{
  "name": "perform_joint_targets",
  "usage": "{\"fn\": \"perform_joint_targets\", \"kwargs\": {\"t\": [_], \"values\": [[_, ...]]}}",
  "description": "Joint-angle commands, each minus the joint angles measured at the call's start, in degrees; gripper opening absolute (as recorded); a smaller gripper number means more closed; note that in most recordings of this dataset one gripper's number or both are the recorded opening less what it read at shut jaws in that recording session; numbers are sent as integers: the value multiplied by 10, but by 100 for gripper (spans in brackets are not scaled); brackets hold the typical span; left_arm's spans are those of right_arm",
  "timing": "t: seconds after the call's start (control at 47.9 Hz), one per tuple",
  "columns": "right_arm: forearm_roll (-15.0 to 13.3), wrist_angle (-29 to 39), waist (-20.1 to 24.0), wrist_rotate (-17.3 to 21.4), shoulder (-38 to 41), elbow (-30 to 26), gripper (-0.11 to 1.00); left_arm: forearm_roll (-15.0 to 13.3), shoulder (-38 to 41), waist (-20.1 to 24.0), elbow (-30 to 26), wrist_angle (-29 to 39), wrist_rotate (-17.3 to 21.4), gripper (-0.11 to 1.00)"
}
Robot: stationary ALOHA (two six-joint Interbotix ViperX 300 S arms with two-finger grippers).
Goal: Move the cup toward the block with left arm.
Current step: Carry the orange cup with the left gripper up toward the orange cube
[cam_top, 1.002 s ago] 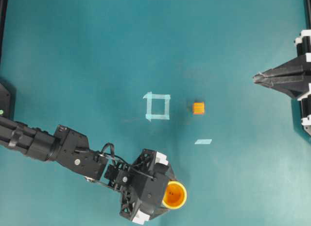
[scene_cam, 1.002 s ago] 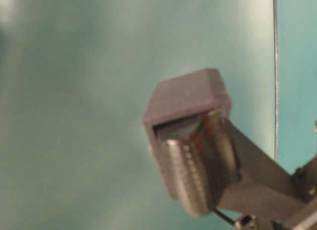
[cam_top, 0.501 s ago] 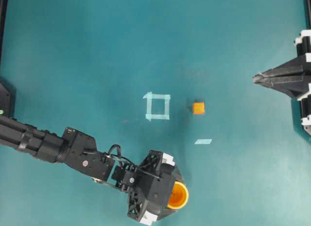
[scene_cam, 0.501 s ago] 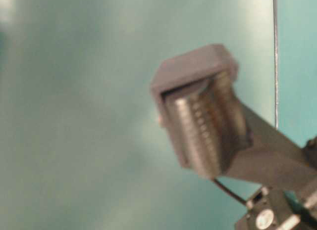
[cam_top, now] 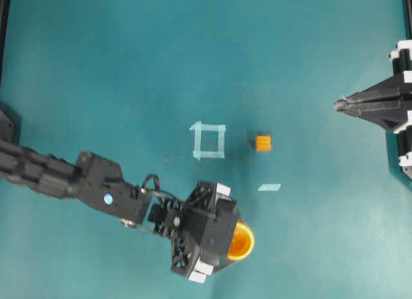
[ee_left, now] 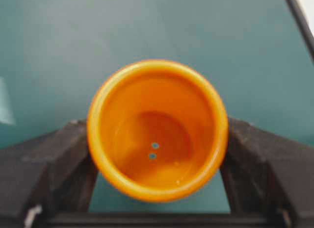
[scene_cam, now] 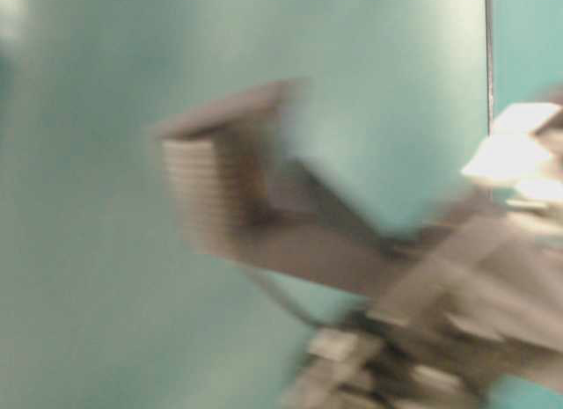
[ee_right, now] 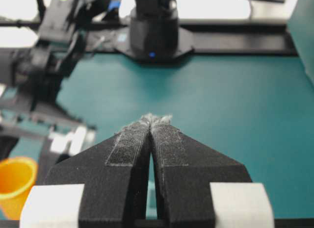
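The yellow-orange cup (cam_top: 243,242) is near the table's front edge, between the fingers of my left gripper (cam_top: 233,238). In the left wrist view the cup (ee_left: 157,130) fills the middle and both black fingers (ee_left: 54,164) press its sides; the gripper (ee_left: 157,157) is shut on it. The tiny orange block (cam_top: 262,143) lies on the mat well beyond the cup, slightly to its right. My right gripper (cam_top: 337,104) rests at the right edge, shut and empty (ee_right: 156,119). The cup (ee_right: 12,184) also shows at the lower left of the right wrist view.
A pale tape square outline (cam_top: 208,141) lies just left of the block, and a short tape strip (cam_top: 269,187) lies between block and cup. The table-level view is a motion blur of the left arm (scene_cam: 264,224).
The left gripper has closed onto the cup. Arm and cup have shifted a little away from the front edge, toward the block. The right arm has not moved.
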Motion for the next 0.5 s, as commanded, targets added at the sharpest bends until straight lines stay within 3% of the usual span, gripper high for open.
{"fn": "perform_joint_targets", "kwargs": {"t": [0.0,0.48], "values": [[0,-2,0,0,2,-14,0,1,-44,19,-4,0,2,68],[1,-1,0,0,2,-14,0,1,-59,121,-14,-1,0,68]]}}
